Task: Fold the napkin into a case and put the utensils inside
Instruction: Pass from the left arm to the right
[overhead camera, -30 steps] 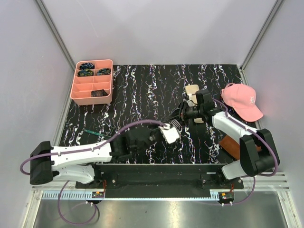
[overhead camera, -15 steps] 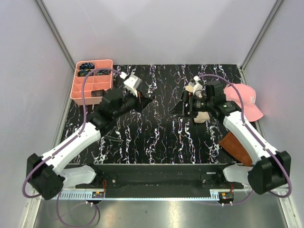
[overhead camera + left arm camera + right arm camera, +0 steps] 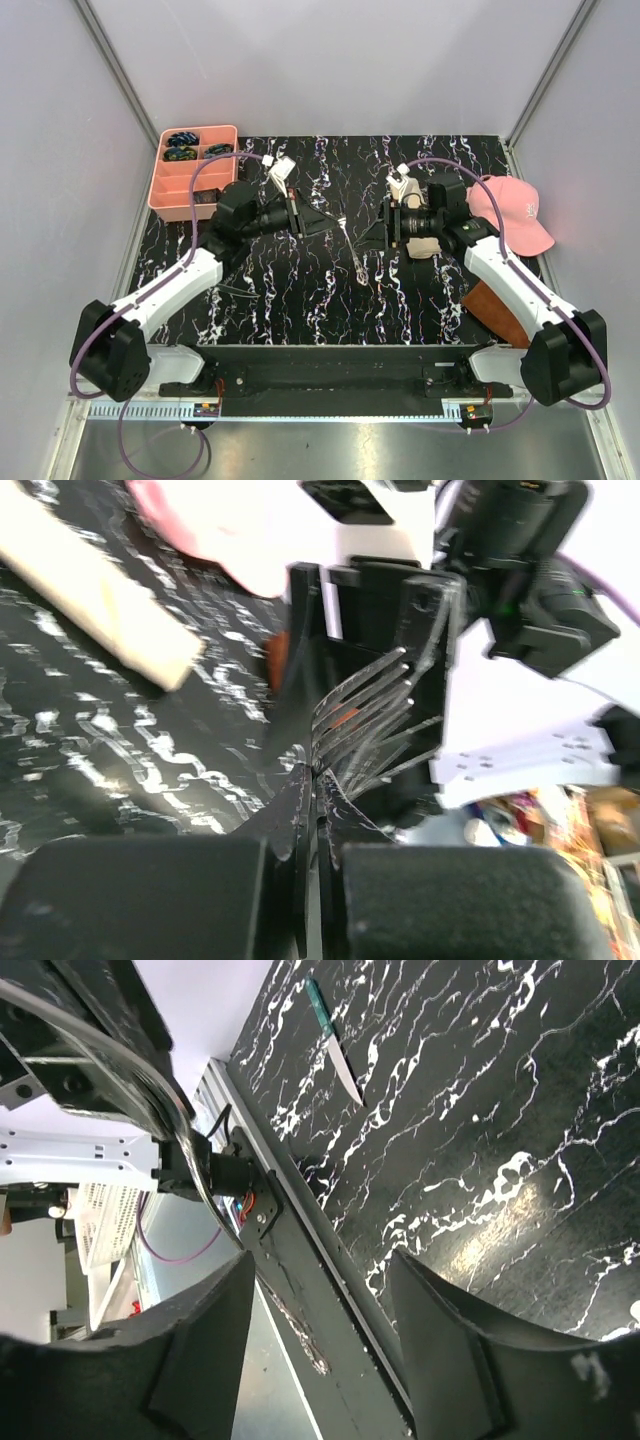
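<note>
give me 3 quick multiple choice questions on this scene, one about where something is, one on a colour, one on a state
1. Where is the knife?
A in a bowl
B lying flat on the table
C standing in a cup

2. What colour is the cap?
A blue
B green
C pink

3. How is the left gripper?
A shut on the fork
B open and empty
C shut on a spoon

Answers:
1 B, the right wrist view shows it flat on the dark marbled top.
2 C, it is plainly pink in the top view.
3 A, in the left wrist view the fingers are pinched together with the tines sticking out ahead.
</note>
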You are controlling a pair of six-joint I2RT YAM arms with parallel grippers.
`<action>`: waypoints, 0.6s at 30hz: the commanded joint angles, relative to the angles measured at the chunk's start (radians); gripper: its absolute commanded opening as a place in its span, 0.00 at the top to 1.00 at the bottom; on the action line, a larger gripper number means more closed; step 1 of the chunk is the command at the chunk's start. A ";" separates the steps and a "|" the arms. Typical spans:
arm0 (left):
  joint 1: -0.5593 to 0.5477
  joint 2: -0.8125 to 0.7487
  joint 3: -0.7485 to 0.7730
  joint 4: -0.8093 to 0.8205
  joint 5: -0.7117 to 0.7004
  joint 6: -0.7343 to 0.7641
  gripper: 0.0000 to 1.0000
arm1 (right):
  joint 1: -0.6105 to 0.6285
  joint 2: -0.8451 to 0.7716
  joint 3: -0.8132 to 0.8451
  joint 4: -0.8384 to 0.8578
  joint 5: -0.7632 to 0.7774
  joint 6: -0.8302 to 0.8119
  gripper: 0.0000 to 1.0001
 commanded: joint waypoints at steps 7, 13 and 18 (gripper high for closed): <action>0.009 0.061 -0.031 0.151 0.164 -0.151 1.00 | 0.004 -0.005 0.145 0.061 -0.010 -0.026 0.47; 0.007 0.084 -0.025 0.139 0.183 -0.157 1.00 | 0.004 0.081 0.225 0.063 -0.074 -0.032 0.57; 0.007 0.096 -0.014 0.105 0.184 -0.149 1.00 | 0.004 0.101 0.255 0.055 -0.085 -0.027 0.60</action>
